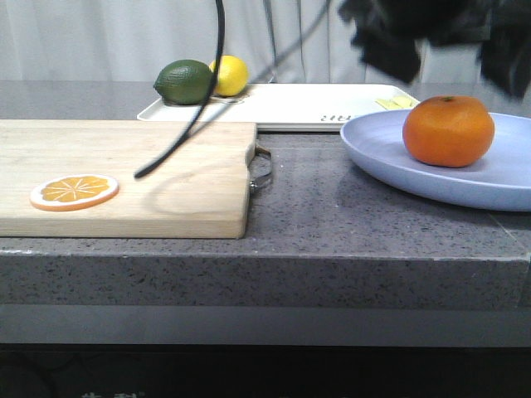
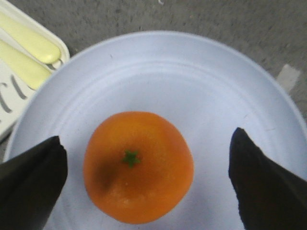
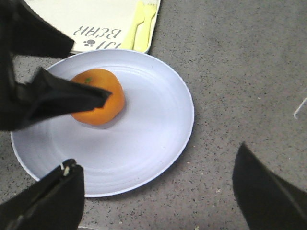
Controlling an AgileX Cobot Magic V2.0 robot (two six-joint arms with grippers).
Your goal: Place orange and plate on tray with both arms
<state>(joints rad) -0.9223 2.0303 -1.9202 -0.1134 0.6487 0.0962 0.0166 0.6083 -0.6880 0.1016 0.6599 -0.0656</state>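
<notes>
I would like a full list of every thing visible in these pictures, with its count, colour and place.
orange: 1, bright orange, on the plate
plate: 1, pale lavender-blue, on the counter, right
tray: 1, white, at the back
lime: 1, dark green, on the tray
lemon: 1, yellow, on the tray
yellow cutlery: 2, pale yellow, on the tray
cutting board: 1, wooden, left
orange slice: 1, on the board
left gripper: black, jaws open, above the orange
right gripper: black, jaws open, above the plate's rim
</notes>
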